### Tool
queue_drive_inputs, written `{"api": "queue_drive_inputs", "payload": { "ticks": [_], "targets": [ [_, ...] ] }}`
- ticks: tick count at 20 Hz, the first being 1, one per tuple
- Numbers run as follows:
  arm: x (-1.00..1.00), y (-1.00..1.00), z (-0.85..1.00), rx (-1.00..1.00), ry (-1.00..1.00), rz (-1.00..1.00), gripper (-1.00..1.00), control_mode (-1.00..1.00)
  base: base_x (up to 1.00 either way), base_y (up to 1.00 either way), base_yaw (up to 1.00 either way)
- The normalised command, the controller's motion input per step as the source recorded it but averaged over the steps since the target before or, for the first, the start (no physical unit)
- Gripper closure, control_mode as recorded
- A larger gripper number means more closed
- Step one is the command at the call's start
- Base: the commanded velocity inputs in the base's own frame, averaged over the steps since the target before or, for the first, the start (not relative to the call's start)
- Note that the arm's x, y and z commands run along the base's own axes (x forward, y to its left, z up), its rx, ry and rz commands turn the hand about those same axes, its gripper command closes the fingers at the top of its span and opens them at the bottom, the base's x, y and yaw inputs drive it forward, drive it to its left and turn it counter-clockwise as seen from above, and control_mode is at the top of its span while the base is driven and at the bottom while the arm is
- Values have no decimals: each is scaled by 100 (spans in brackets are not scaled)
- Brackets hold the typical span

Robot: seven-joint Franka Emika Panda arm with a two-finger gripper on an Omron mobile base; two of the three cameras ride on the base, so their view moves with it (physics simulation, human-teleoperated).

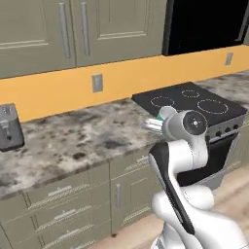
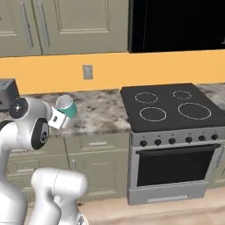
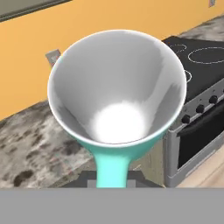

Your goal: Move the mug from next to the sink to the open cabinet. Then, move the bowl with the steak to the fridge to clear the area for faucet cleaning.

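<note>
My gripper [image 3: 113, 176] is shut on the mug [image 3: 116, 92], a pale cup with a white inside and a green-tinted outside, gripped by its handle. In the hand view its open mouth faces the camera. In the right base view the mug [image 2: 67, 106] hangs tilted just above the speckled counter [image 2: 101, 110], left of the stove, with the gripper [image 2: 60, 117] under it. In the left base view the mug [image 1: 154, 124] peeks out from behind my arm. The sink, faucet, bowl, steak, fridge and open cabinet are out of view.
A black stove [image 2: 171, 107] with an oven below stands right of the counter. A grey toaster [image 1: 9, 127] sits at the counter's far left. Panelled wall cabinets [image 1: 73, 29] hang above, beside a black recess [image 2: 176, 24]. A wall outlet [image 2: 88, 71] sits on the orange backsplash.
</note>
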Motion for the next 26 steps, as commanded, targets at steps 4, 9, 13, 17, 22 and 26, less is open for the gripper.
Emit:
{"api": "queue_drive_inputs", "payload": {
  "ticks": [4,9,13,17,22,26],
  "targets": [
    [0,0,0,0,0,0,100,100,0,-32,-91],
    [0,0,0,0,0,0,100,100,1,-75,-81],
    [0,0,0,0,0,0,100,100,13,-88,-78],
    [0,0,0,0,0,0,100,100,37,-100,-67],
    [0,0,0,0,0,0,100,100,94,-100,-36],
    [0,0,0,0,0,0,100,100,100,-57,-11]
  ]
}}
